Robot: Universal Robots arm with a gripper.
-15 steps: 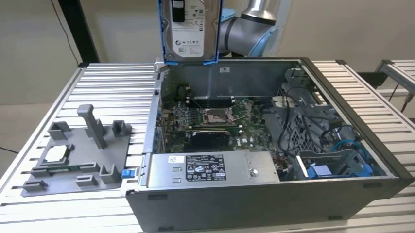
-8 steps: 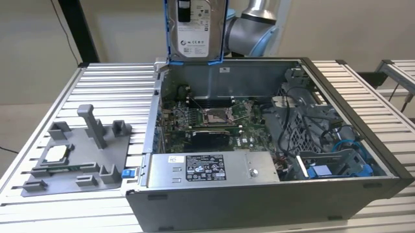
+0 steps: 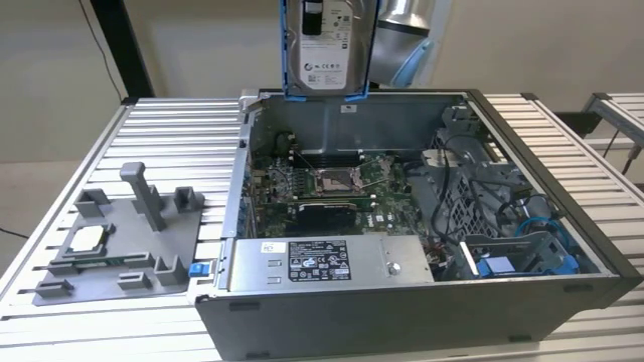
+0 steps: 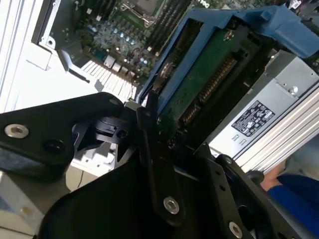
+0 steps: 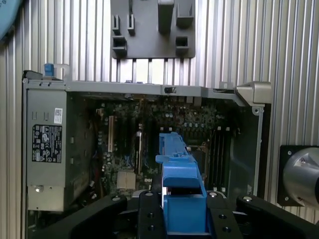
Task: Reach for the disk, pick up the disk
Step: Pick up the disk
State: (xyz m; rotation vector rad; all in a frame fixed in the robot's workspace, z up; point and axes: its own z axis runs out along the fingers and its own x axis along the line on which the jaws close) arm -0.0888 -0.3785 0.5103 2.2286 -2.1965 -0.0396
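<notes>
One computer case (image 3: 403,317), open, on the desk (image 3: 171,128), holding one motherboard (image 3: 332,188) and one power supply (image 3: 322,260). One grey fixture tray (image 3: 121,226) at the case's 9 o'clock in the exterior view, bearing one CPU chip (image 3: 86,237). One disk (image 3: 324,53), silver with blue frame, upright, label outward, held above the case's far rim at 12 o'clock. One arm (image 3: 403,30), hanging from 12 o'clock just beside the disk; jaws clenched on the disk's blue frame, seen in the second wrist view.
</notes>
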